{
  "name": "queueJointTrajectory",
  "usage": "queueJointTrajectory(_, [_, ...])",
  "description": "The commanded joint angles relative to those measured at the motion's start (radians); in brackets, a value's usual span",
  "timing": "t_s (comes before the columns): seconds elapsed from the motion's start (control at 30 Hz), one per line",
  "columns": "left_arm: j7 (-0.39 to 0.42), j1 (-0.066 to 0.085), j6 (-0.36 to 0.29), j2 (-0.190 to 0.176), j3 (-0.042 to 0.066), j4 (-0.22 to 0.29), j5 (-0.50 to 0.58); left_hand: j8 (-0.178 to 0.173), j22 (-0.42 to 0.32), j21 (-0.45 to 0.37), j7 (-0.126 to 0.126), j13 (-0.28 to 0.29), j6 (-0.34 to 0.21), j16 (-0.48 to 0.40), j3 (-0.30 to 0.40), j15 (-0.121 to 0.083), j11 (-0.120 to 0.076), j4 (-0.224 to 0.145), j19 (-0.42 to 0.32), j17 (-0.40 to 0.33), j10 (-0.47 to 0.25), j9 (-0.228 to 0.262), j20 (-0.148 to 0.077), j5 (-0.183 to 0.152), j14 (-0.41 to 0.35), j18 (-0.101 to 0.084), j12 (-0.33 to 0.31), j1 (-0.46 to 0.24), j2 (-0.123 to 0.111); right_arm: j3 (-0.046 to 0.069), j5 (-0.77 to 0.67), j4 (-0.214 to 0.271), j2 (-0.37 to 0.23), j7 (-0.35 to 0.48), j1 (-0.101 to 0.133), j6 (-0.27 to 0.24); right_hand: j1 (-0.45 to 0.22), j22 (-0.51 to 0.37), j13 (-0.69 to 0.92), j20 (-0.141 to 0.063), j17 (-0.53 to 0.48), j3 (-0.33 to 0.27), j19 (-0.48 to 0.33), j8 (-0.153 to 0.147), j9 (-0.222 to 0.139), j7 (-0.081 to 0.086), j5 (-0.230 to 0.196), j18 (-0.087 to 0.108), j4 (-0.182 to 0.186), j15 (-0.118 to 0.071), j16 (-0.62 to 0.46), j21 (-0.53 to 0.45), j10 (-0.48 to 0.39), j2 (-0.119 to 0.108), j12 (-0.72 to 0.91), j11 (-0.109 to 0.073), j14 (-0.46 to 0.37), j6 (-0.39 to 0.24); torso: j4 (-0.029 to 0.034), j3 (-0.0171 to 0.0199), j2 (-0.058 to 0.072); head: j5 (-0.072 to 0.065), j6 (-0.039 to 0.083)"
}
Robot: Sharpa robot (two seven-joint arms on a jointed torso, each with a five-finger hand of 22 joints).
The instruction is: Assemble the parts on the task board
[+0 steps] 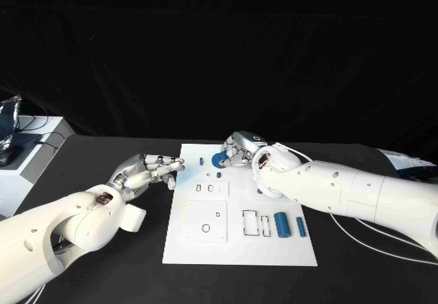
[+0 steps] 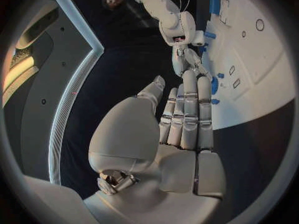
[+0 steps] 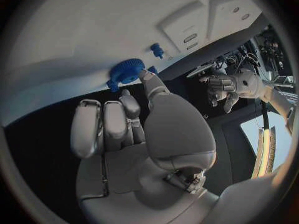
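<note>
Now we see our right hand [image 1: 239, 152] at the far end of the white board [image 1: 239, 244], its fingers touching a blue gear [image 3: 126, 70] there. Our left hand [image 1: 149, 171] waits beside the board, fingers apart, holding nothing.

One white task board [image 1: 239, 247], two blue cylinders [image 1: 282, 222] at its lower right, one blue gear [image 1: 220, 160], two hands [image 1: 150, 171].

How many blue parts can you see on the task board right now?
6: blue gear by the right hand, small peg left of it, another just below it, two cylinders near the right edge, one piece under the right arm. More may be hidden.
</note>
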Motion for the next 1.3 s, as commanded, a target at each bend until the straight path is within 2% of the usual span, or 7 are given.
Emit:
queueJointTrajectory(0.03, [0.003,0.0,0.012,0.002,0.001,0.001,-0.002,-0.004,-0.001,0.005,-0.002,0.001,-0.007,0.003,0.001,0.002,-0.001,0.002,-0.007,-0.001,-0.008,0.001,-0.002,-0.002,-0.008,0.01,-0.004,-0.005,0.006,0.0,0.03,0.003,-0.001,0.025,0.0,0.021,-0.004,0.181,-0.002,0.007,0.001,-0.003,0.043,-0.002,0.0,0.005,0.013,0.0,0.01,0.008,-0.001,-0.003,-0.004,-0.009,0.0,0.001,0.0,-0.008,-0.0002,0.0004,0.0,0.001,-0.001])
queueJointTrajectory(0.2, [0.0,0.0,0.011,0.003,0.001,0.0,-0.002,-0.004,-0.002,0.005,0.001,0.001,-0.01,0.003,-0.001,0.003,0.0,0.002,-0.007,-0.002,-0.011,0.001,-0.001,-0.001,-0.008,0.01,-0.005,-0.005,0.006,0.0,0.047,0.004,-0.006,0.039,0.0,0.039,-0.005,0.181,-0.002,0.006,0.002,-0.002,0.043,-0.001,0.0,0.0,0.026,0.0,0.016,0.006,-0.001,-0.002,-0.002,-0.002,0.006,-0.002,0.0,0.01,-0.0012,0.0005,0.0,0.001,-0.003])
queueJointTrajectory(0.53, [-0.003,-0.001,0.007,0.005,0.001,-0.004,-0.002,-0.004,-0.004,0.005,0.005,0.002,-0.017,0.002,-0.005,0.005,0.003,0.006,-0.008,-0.003,-0.018,0.001,0.001,-0.001,-0.009,0.011,-0.004,-0.009,0.009,0.0,0.066,0.008,-0.012,0.03,-0.001,0.059,0.0,0.182,0.005,-0.003,0.001,0.075,0.044,-0.002,-0.001,-0.012,0.08,-0.003,-0.019,-0.004,-0.001,0.001,0.004,0.063,0.02,-0.015,0.001,0.056,-0.0009,0.0007,0.001,-0.001,-0.003])
queueJointTrajectory(0.73, [0.0,-0.001,0.007,0.004,0.001,-0.003,-0.002,-0.004,-0.005,0.005,0.003,0.002,-0.017,0.002,-0.006,0.005,0.003,0.006,-0.008,-0.003,-0.018,0.001,0.001,-0.001,-0.009,0.012,-0.004,-0.008,0.011,0.0,0.096,0.022,-0.03,0.056,-0.001,-0.03,-0.036,0.182,0.007,-0.004,0.002,0.126,0.044,-0.002,-0.002,-0.006,0.073,-0.003,-0.055,-0.002,-0.001,0.001,0.005,0.048,0.021,-0.012,0.002,0.041,-0.0037,0.0017,-0.002,-0.001,0.003])
queueJointTrajectory(0.87, [0.005,-0.002,0.007,0.003,0.001,-0.003,-0.002,-0.004,-0.006,0.005,0.001,0.002,-0.016,0.001,-0.007,0.004,0.002,0.005,-0.009,-0.004,-0.017,0.001,0.002,-0.001,-0.01,0.012,-0.004,-0.006,0.011,0.001,0.169,0.067,-0.075,0.13,0.0,-0.126,-0.034,0.182,0.01,-0.001,0.002,0.111,0.044,-0.002,-0.001,-0.002,0.042,-0.003,-0.06,0.001,0.0,0.001,0.01,0.039,0.027,-0.008,0.002,0.03,-0.0106,0.004,-0.003,0.004,0.008])
queueJointTrajectory(1.0, [0.009,-0.003,0.005,0.002,0.001,-0.006,-0.002,-0.003,-0.006,0.005,-0.001,0.002,-0.014,0.001,-0.008,0.004,0.001,0.005,-0.009,-0.004,-0.014,0.001,0.002,-0.001,-0.01,0.012,-0.004,-0.006,0.011,0.003,0.247,0.135,-0.142,0.185,0.009,-0.162,-0.027,0.181,0.009,0.001,0.001,0.091,0.044,-0.002,-0.001,-0.001,0.023,-0.002,-0.062,0.002,0.001,0.001,0.01,0.036,0.027,-0.006,0.001,0.025,-0.0182,0.0075,-0.006,0.007,0.015])
queueJointTrajectory(1.3, [0.015,-0.01,0.003,0.0,0.001,-0.01,-0.002,-0.004,-0.007,0.006,-0.004,0.002,-0.009,0.002,-0.007,0.003,-0.001,0.003,-0.009,-0.004,-0.009,0.001,0.001,-0.002,-0.01,0.012,-0.004,-0.003,0.011,0.005,0.408,0.237,-0.315,0.343,0.029,-0.057,0.038,0.176,-0.003,0.003,-0.021,0.086,0.036,-0.002,-0.001,-0.001,-0.05,0.002,-0.085,0.001,-0.016,-0.021,-0.002,0.054,0.007,-0.006,-0.005,0.034,-0.0354,0.0177,-0.011,0.007,0.026])
